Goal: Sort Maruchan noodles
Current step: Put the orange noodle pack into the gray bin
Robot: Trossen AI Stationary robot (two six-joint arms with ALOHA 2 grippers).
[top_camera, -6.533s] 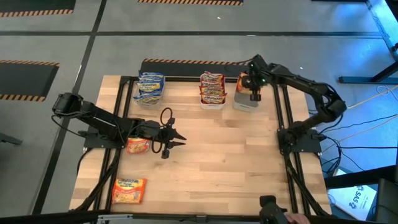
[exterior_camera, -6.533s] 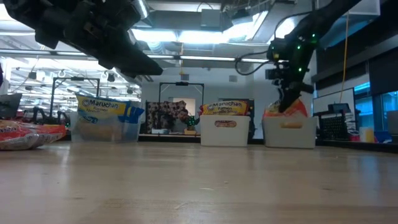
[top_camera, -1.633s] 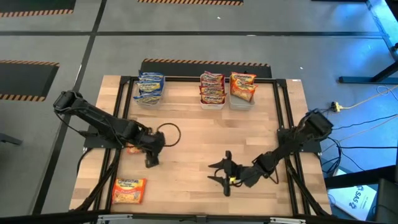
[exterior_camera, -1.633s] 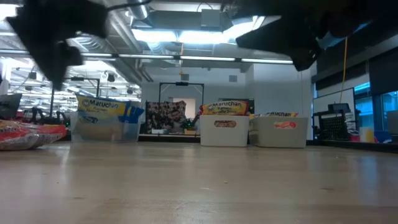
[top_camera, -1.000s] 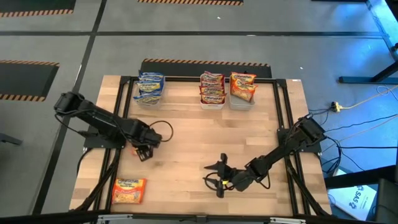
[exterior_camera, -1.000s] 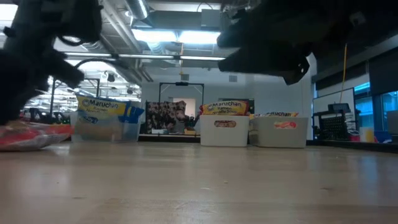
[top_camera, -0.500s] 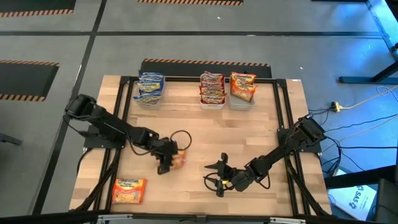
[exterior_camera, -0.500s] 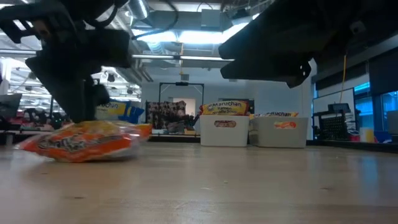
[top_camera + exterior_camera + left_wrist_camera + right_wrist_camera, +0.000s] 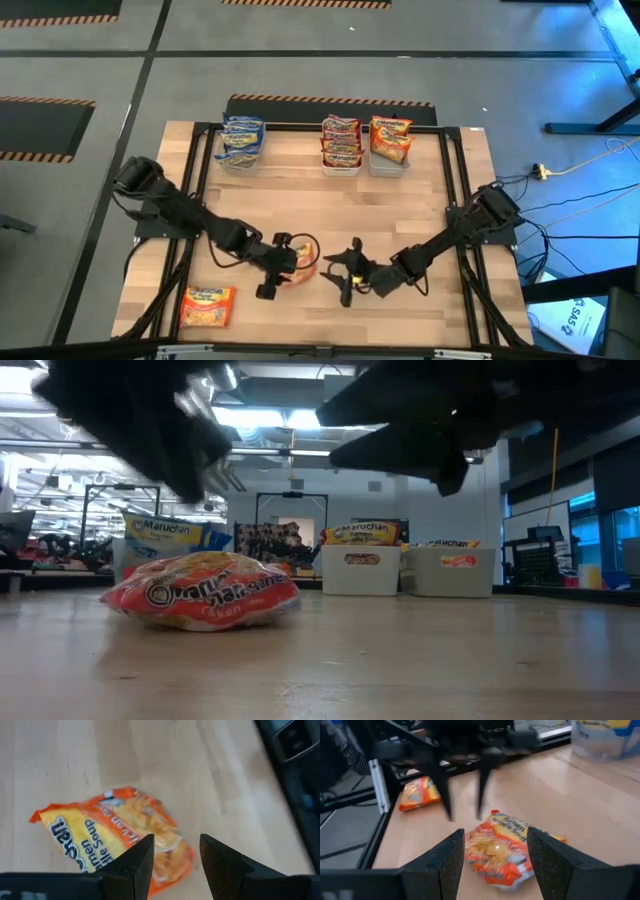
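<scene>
An orange Maruchan packet (image 9: 303,257) lies free on the wooden surface (image 9: 400,210) between both arms, seemingly for a handover. The left pincer (image 9: 270,277) stands apart beside it; the right pincer (image 9: 340,272), also apart, faces it. Another orange packet (image 9: 207,305) waits near the corner.

left arm: stretched low toward table middle | left gripper (image 9: 272,278): fingers parted, empty | right gripper (image 9: 338,276): facing it, parted, empty
</scene>
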